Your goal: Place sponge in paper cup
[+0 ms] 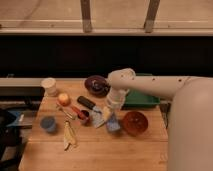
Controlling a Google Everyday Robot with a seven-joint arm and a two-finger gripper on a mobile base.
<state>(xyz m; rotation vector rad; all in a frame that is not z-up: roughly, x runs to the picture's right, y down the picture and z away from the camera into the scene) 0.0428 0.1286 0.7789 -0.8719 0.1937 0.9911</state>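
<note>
The sponge (113, 123), a small light blue-grey block, hangs over the wooden table (100, 150) just left of the orange bowl (135, 122). My gripper (107, 114) reaches straight down from the white arm (150, 86) onto the sponge's upper edge and is shut on it. The sponge is off the table. The paper cup (49, 86), short and cream-coloured, stands at the table's far left corner, well to the left of the gripper.
Between sponge and cup lie an apple (63, 99), a black bar (86, 103), a red item (80, 115) and a pale grey wedge (97, 120). A dark-blue cup (48, 123) and a banana peel (68, 136) sit front left. A dark bowl (96, 85) and a green tray (140, 99) stand behind.
</note>
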